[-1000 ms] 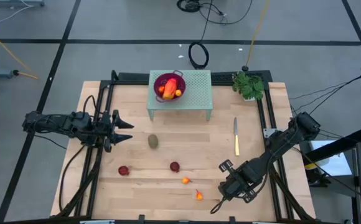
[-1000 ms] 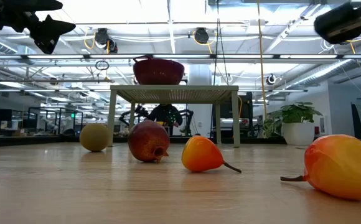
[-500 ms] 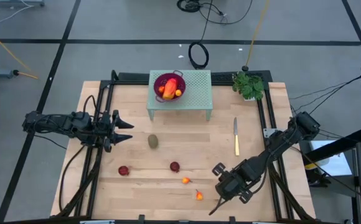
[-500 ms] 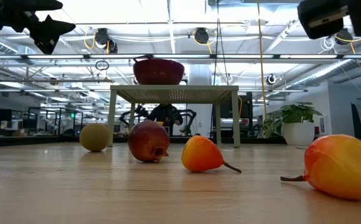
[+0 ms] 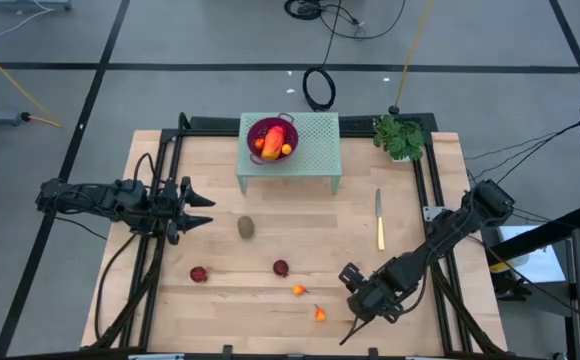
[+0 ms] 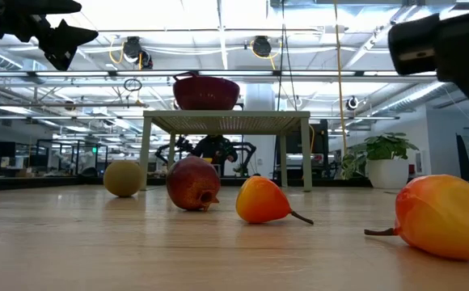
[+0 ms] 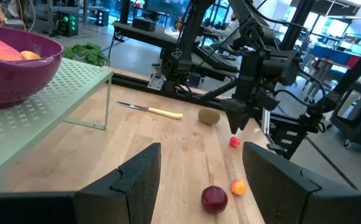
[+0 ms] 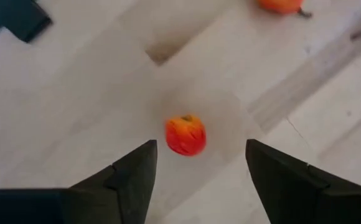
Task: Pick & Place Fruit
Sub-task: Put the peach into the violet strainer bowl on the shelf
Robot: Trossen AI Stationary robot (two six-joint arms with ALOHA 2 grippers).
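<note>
The right wrist view gives the best look at the orange-red fruit (image 8: 185, 134): a small round thing with a yellowish blush, sitting alone on the bare wood, framed between the right gripper (image 8: 199, 177)'s dark fingers, which are spread wide with nothing in them and not touching it. From the high view that same fruit (image 5: 320, 314) is hidden under the right gripper (image 5: 355, 288). The high view also lays out the rest: two more orange fruits (image 5: 298, 290), two dark red balls (image 5: 280, 268) and (image 5: 199, 274), and a brown-green oval (image 5: 246, 227) mid-table, plus a purple bowl (image 5: 272, 139) holding a red-orange oblong on the green perforated stand (image 5: 310, 150). A yellow-handled knife (image 5: 379, 222) lies off to the right, well apart from the fruit, and a little plant (image 5: 400, 138) sits at the back corner. The left gripper (image 5: 198, 206) waits over the table's left side, fingers apart and empty, which its own wrist view (image 7: 199, 180) confirms. The low view shows the orange fruits have thin stems, something the overhead misses.
</note>
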